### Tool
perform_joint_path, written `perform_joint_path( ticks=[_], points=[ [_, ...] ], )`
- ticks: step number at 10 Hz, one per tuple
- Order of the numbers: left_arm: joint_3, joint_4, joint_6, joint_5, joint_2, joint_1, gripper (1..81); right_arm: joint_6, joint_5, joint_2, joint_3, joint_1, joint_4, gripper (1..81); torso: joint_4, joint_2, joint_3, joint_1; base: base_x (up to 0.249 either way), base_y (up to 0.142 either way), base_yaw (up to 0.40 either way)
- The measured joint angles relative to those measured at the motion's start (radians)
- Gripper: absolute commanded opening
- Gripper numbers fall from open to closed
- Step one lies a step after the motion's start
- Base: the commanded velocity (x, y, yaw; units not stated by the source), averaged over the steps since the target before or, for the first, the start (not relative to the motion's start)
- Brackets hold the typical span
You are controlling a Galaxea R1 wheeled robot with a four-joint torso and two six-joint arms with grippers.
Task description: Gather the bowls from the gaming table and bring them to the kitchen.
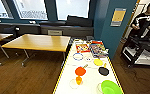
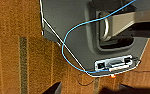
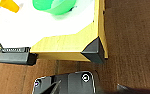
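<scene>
White gaming table [image 1: 91,76] stretches ahead, the robot drawn up at its near end, apparently to bring the bowls within reach. Going left to right from the table's near-left edge: the orange bowl [image 1: 80,71] at mid-table, then the green bowl [image 1: 111,87] at the near-right corner. Both grippers are open. A person [image 1: 144,20] stands well right of the table.

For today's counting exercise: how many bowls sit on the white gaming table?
2: the orange bowl near the middle of the gaming table, and the lime green bowl at the near right corner. Others may be out of view.
</scene>
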Motion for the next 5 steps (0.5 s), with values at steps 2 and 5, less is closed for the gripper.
perform_joint_path(
  ticks=[2, 5],
  points=[
    [0.002, 0.0, 0.0, -0.002, 0.021, 0.0, 81.1, 0.022, -0.038, -0.021, 0.006, 0.077, 0.011, 81.1, 0.0, 0.0, 0.0, 0.0, 0.0, 0.0, 0.0],
    [0.0, 0.0, 0.0, -0.003, 0.023, 0.0, 81.1, 0.053, -0.125, -0.021, 0.004, 0.227, 0.016, 81.1, 0.0, 0.0, 0.0, 0.0, 0.0, 0.0, 0.0]
  ],
)
